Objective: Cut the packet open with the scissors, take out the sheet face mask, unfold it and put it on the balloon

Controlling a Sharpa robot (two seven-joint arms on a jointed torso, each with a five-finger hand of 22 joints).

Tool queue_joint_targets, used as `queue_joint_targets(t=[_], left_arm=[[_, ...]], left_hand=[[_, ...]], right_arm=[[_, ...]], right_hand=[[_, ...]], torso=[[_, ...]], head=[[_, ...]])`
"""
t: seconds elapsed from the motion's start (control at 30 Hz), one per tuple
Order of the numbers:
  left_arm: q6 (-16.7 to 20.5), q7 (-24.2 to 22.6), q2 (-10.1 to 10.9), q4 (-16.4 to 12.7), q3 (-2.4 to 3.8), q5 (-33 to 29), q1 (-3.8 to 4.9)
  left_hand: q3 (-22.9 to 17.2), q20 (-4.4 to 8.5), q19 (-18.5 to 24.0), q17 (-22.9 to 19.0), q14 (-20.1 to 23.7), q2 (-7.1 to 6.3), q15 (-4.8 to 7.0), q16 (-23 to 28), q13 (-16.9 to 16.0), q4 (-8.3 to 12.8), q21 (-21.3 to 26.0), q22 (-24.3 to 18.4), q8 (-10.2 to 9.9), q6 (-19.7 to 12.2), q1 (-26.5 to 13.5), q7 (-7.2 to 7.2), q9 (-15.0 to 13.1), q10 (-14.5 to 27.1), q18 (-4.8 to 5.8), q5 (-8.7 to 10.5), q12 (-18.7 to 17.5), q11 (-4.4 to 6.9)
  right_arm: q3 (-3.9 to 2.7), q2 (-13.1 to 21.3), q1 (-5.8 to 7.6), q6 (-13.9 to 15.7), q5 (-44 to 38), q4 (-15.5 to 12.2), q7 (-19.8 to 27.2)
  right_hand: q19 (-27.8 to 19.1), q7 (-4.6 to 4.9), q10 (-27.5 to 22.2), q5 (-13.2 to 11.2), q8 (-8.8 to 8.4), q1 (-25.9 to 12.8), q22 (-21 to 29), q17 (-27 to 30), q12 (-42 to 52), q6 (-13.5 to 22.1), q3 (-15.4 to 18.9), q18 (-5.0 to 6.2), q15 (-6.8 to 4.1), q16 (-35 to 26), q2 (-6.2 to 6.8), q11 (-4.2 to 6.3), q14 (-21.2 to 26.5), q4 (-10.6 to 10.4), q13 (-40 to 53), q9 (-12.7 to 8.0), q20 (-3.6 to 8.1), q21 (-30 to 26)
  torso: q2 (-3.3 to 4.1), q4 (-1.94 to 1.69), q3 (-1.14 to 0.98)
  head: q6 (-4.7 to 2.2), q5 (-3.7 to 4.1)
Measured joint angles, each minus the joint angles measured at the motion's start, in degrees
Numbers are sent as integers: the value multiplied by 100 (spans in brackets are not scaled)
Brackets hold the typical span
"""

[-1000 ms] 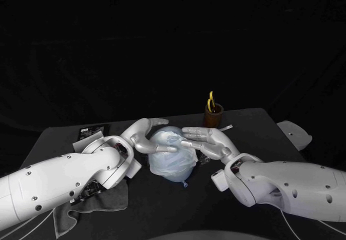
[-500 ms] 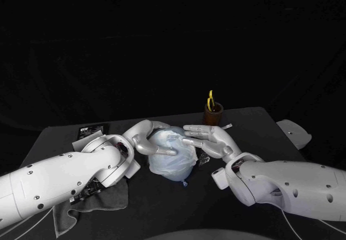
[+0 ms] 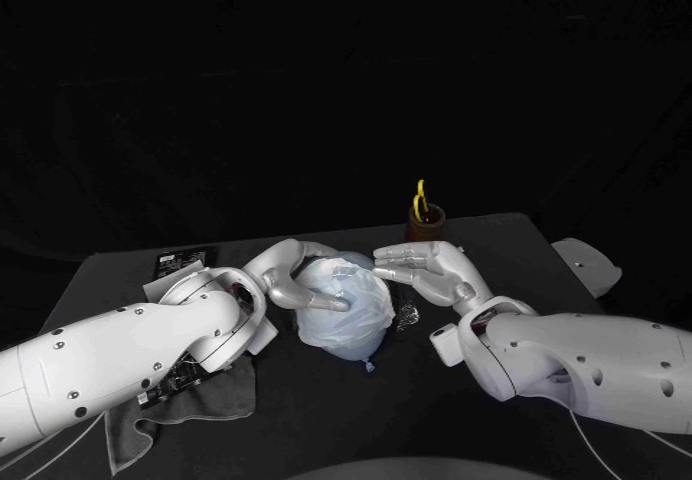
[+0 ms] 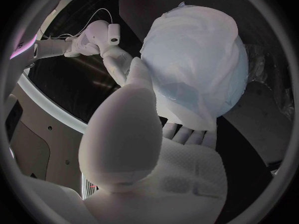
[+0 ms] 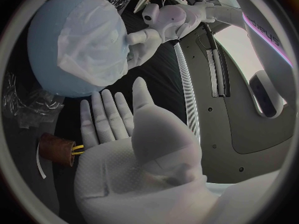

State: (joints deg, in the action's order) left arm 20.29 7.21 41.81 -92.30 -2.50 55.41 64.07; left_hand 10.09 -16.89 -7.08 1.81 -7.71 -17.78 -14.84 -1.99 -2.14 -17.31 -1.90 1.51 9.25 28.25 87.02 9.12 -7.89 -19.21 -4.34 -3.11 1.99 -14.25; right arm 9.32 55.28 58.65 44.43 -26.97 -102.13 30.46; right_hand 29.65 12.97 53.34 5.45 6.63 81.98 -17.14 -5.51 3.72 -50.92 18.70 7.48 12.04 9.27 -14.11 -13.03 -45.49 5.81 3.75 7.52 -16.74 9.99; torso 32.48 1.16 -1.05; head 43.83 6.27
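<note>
black table [image 3: 325, 405] with balloon [image 3: 346, 325], cloth [image 3: 202, 408], holder [image 3: 424, 231]

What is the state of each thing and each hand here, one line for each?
Pale blue balloon: wears the mask.
White sheet face mask: unfolded, draped over the balloon.
Left hand: holds the balloon.
Right hand: open, beside the balloon.
Yellow-handled scissors: upright in a brown holder.
Clear plastic packet: crumpled.
</note>
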Motion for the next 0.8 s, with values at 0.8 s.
queue_joint_targets(t=[0.8], left_arm=[[17,-28,-81,116,0,4,10]], left_hand=[[-32,0,0,-1,1,-1,41,0,1,1,0,0,-1,13,46,13,-6,-19,-93,0,0,20]], right_arm=[[-29,185,889,-1002,-1457,438,-1785]], right_hand=[[3375,-564,3046,166,137,-966,-2585,-6802,6435,-912,-90,266,-1338,7464,-191,1070,-3827,918,5890,96,1153,4078]], torso=[[5,-4,8]], head=[[82,138]])
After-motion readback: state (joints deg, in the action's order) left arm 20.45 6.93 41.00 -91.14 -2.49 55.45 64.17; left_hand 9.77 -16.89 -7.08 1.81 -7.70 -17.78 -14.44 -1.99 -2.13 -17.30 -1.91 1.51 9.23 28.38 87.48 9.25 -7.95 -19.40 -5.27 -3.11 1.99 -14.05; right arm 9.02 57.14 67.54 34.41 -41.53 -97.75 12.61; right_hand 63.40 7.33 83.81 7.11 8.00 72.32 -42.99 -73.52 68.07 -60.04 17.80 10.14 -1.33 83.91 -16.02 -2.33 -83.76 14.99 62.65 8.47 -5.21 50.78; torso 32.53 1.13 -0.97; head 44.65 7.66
